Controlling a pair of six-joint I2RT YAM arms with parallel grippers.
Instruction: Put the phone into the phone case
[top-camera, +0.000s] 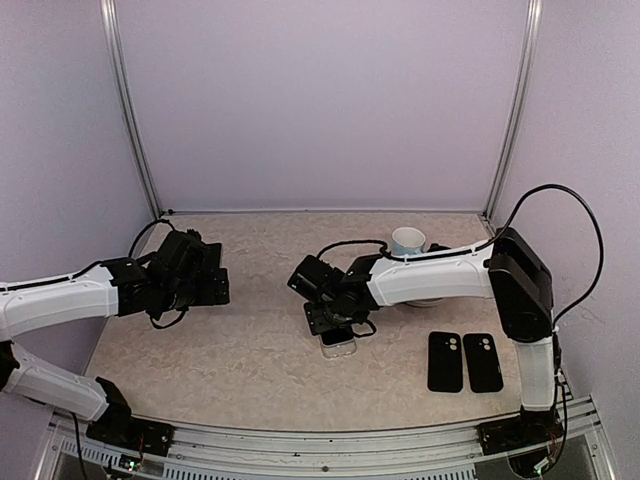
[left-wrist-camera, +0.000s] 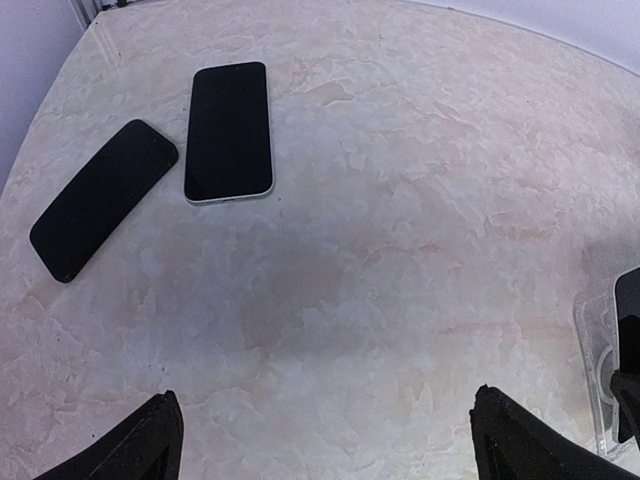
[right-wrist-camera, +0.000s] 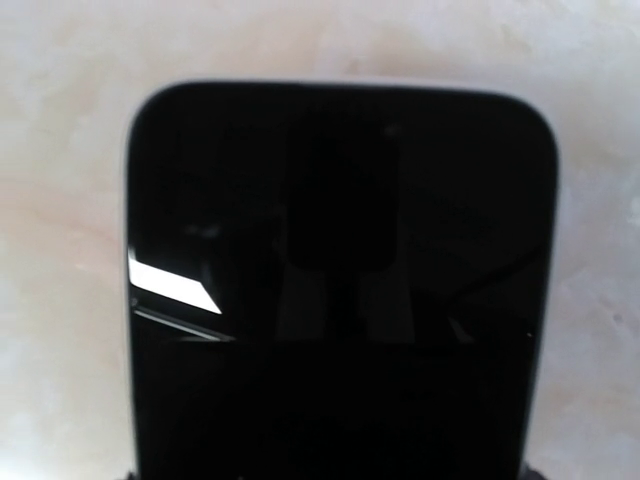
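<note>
The phone (right-wrist-camera: 340, 250), black-screened with a pale rim, fills the right wrist view and runs down between the jaws. My right gripper (top-camera: 335, 322) is shut on its sides, though the fingers are mostly lost in the dark. Seen from above, the phone's near end (top-camera: 338, 346) is at a clear case under that gripper. The left wrist view shows a clear phone case (left-wrist-camera: 597, 345) at the right edge with the dark phone in or on it. My left gripper (top-camera: 213, 285) hovers open over bare table, well left of the phone, with nothing between its fingers (left-wrist-camera: 150, 445).
Two black phone-shaped slabs (top-camera: 445, 361) (top-camera: 483, 362) lie side by side near the right arm's base; the left wrist view shows two others, a pale-rimmed one (left-wrist-camera: 230, 130) and a black one (left-wrist-camera: 100, 197). A white mug (top-camera: 408, 240) stands behind the right arm.
</note>
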